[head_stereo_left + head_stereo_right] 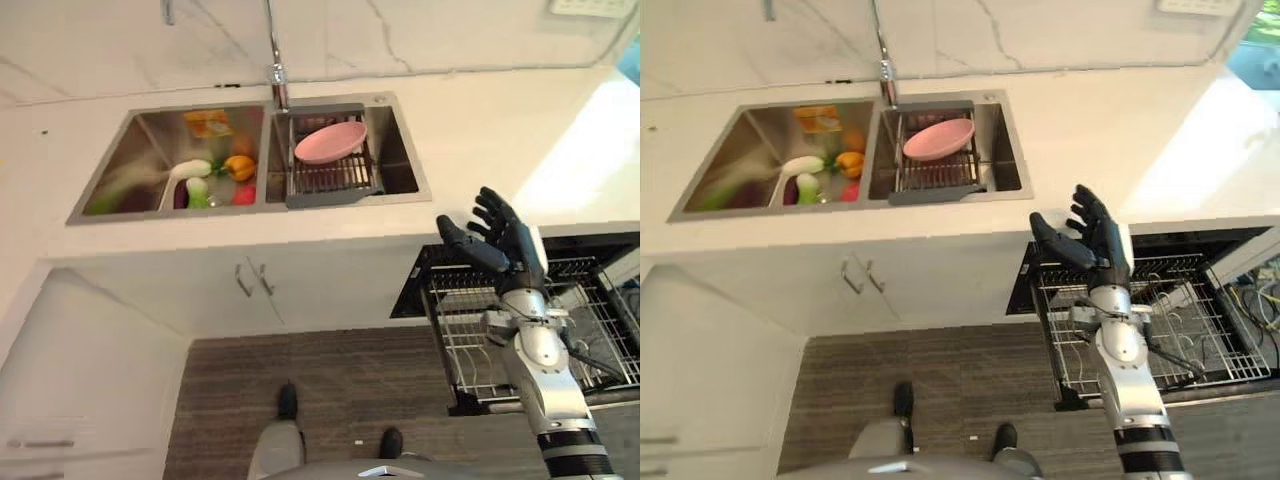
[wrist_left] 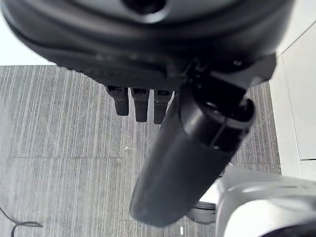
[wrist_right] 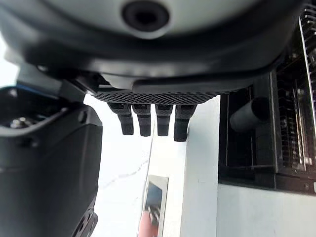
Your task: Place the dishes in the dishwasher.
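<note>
While the right hand (image 1: 505, 240) hovers spread and empty above the pulled-out dishwasher rack (image 1: 470, 345), the pink plate (image 1: 330, 142) sits on the sink's drying rack (image 1: 335, 180). The left wrist view catches the left hand (image 2: 140, 103), fingers relaxed, over the striped floor (image 2: 59, 138).

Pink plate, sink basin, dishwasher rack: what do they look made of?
Pink plate: matte, opaque, uniform pink, likely plastic or melamine; could be glazed ceramic.
Sink basin: brushed stainless steel, judging by its grey sheen and blurred reflections.
Dishwasher rack: thin wire grid, pale grey, probably coated steel wire.
Right hand hovers open and empty above the rack.
</note>
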### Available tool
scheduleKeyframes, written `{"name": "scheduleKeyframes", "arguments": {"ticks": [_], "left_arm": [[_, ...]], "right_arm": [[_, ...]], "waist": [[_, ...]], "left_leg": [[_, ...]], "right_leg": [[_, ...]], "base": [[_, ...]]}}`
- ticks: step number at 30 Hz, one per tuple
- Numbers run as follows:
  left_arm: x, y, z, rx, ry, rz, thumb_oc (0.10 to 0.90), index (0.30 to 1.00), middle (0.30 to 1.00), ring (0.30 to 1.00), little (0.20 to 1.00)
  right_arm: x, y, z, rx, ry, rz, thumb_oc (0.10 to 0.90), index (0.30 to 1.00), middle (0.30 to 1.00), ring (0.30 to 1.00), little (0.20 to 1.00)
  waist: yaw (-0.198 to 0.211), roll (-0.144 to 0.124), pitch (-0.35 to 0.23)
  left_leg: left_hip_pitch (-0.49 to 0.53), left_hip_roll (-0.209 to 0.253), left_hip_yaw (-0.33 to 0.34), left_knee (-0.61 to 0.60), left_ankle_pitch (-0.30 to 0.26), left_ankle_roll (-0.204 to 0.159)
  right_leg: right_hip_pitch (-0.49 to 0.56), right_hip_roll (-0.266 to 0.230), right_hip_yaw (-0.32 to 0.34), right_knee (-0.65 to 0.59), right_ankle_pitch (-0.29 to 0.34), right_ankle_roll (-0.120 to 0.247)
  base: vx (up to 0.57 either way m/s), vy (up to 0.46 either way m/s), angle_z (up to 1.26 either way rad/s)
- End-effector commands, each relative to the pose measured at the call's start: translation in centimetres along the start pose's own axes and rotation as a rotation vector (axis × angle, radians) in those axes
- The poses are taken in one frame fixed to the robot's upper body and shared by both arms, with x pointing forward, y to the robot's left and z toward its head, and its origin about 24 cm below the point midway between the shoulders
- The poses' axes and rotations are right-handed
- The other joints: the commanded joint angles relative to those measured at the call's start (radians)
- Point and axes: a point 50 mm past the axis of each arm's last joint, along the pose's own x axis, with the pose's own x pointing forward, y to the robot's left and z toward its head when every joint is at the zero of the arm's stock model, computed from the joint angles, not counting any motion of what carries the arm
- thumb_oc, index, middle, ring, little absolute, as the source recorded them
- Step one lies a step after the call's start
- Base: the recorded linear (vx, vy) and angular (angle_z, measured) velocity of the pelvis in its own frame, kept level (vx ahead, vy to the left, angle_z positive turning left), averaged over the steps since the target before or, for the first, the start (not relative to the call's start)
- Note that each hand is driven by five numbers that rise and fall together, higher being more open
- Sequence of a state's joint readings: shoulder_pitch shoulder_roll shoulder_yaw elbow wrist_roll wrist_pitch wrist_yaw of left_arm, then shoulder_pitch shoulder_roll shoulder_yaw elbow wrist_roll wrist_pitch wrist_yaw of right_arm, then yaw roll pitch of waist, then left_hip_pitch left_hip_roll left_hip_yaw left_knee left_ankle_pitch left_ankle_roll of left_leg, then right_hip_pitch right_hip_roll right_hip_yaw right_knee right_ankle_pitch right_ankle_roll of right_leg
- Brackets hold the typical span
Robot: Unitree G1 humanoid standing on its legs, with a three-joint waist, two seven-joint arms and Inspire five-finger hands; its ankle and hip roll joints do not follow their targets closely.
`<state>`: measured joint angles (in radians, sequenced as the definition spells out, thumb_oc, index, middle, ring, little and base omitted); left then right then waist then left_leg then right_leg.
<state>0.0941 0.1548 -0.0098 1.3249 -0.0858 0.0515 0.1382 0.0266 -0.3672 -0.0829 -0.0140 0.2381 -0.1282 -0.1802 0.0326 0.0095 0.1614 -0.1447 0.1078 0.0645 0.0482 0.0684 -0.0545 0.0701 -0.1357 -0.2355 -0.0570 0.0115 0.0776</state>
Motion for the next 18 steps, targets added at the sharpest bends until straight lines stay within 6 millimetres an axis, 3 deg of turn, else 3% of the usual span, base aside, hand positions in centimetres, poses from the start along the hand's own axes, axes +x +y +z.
{"name": "scheduleKeyframes", "arguments": {"ticks": [1, 2, 5, 7, 8, 11, 12, 15, 18], "left_arm": [[0.1, 1.3, 1.5, 0.069, -0.059, 0.032, 0.800, 0.900, 0.900, 0.900, 0.900], [0.2, 2.0, 1.4, 0.061, -0.054, 0.048, 0.800, 0.900, 0.900, 0.900, 0.900], [0.2, 2.3, 1.0, 0.018, -0.039, 0.063, 0.800, 0.900, 0.900, 0.900, 0.900], [0.2, 2.2, 0.9, 0.011, -0.038, 0.060, 0.800, 0.900, 0.900, 0.900, 0.900], [0.2, 1.9, 1.1, 0.025, -0.050, 0.050, 0.800, 0.900, 0.900, 0.900, 0.900], [0.1, 1.8, 1.3, 0.029, -0.058, 0.043, 0.800, 0.900, 0.900, 0.900, 0.900], [0.1, 1.7, 2.1, 0.035, -0.085, 0.037, 0.800, 0.900, 0.900, 0.900, 0.900], [0.1, 1.4, 2.4, 0.026, -0.100, 0.030, 0.800, 0.900, 0.900, 0.900, 0.900], [0.1, 1.2, 2.1, 0.029, -0.095, 0.017, 0.800, 0.900, 0.900, 0.900, 0.900]], "right_arm": [[1.1, -0.2, 4.3, 0.022, -0.219, -0.008, 0.800, 0.900, 0.900, 0.900, 0.900], [1.1, 0.3, 4.3, 0.032, -0.223, 0.008, 0.800, 0.900, 0.900, 0.900, 0.900], [0.9, 0.7, 4.0, 0.040, -0.210, 0.019, 0.800, 0.900, 0.900, 0.900, 0.900], [0.8, 0.7, 4.0, 0.038, -0.212, 0.022, 0.800, 0.900, 0.900, 0.900, 0.900], [0.9, 0.3, 4.5, 0.025, -0.236, 0.007, 0.800, 0.900, 0.900, 0.900, 0.900], [1.0, 0.2, 4.7, 0.021, -0.244, 0.003, 0.800, 0.900, 0.900, 0.900, 0.900], [0.9, 0.0, 4.7, 0.005, -0.247, -0.011, 0.800, 0.900, 0.900, 0.900, 0.900], [0.8, -0.2, 4.4, -0.013, -0.234, -0.013, 0.800, 0.900, 0.900, 0.900, 0.900], [0.9, 0.1, 4.3, -0.027, -0.223, 0.013, 0.800, 0.900, 0.900, 0.900, 0.900]], "waist": [[0.010, -0.047, -0.040], [0.008, -0.046, -0.024], [-0.004, -0.036, -0.009], [-0.011, -0.034, -0.007], [-0.033, -0.028, 0.005], [-0.043, -0.028, 0.009], [-0.052, -0.035, 0.011], [-0.046, -0.045, -0.002], [-0.034, -0.043, -0.026]], "left_leg": [[-0.010, -0.020, 0.021, 0.066, -0.078, 0.026], [0.012, -0.035, 0.041, 0.078, -0.107, 0.057], [0.066, -0.055, 0.056, 0.082, -0.148, 0.082], [0.087, -0.064, 0.052, 0.078, -0.158, 0.082], [0.127, -0.088, 0.031, 0.069, -0.181, 0.083], [0.138, -0.095, 0.024, 0.063, -0.182, 0.082], [0.146, -0.109, 0.017, 0.070, -0.199, 0.082], [0.159, -0.119, 0.018, 0.081, -0.214, 0.082], [0.169, -0.111, 0.019, 0.079, -0.219, 0.078]], "right_leg": [[0.016, -0.109, 0.015, 0.218, -0.087, 0.063], [-0.041, -0.136, 0.027, 0.338, -0.053, 0.066], [-0.117, -0.145, 0.027, 0.418, -0.005, 0.063], [-0.124, -0.132, 0.032, 0.377, -0.015, 0.058], [-0.162, -0.100, 0.063, 0.277, -0.012, 0.060], [-0.178, -0.095, 0.076, 0.227, 0.016, 0.068], [-0.175, -0.097, 0.088, 0.181, 0.017, 0.087], [-0.137, -0.112, 0.066, 0.144, 0.049, 0.090], [-0.101, -0.106, 0.055, 0.112, 0.042, 0.091]], "base": [[0.17, 0.380, -0.34], [0.11, 0.269, -0.21], [0.16, 0.235, -0.37], [0.18, 0.081, -0.20], [0.20, 0.050, 0.08], [0.12, 0.025, 0.11], [0.09, 0.018, 0.46], [0.13, -0.022, 0.57], [0.11, -0.049, 0.04]]}}
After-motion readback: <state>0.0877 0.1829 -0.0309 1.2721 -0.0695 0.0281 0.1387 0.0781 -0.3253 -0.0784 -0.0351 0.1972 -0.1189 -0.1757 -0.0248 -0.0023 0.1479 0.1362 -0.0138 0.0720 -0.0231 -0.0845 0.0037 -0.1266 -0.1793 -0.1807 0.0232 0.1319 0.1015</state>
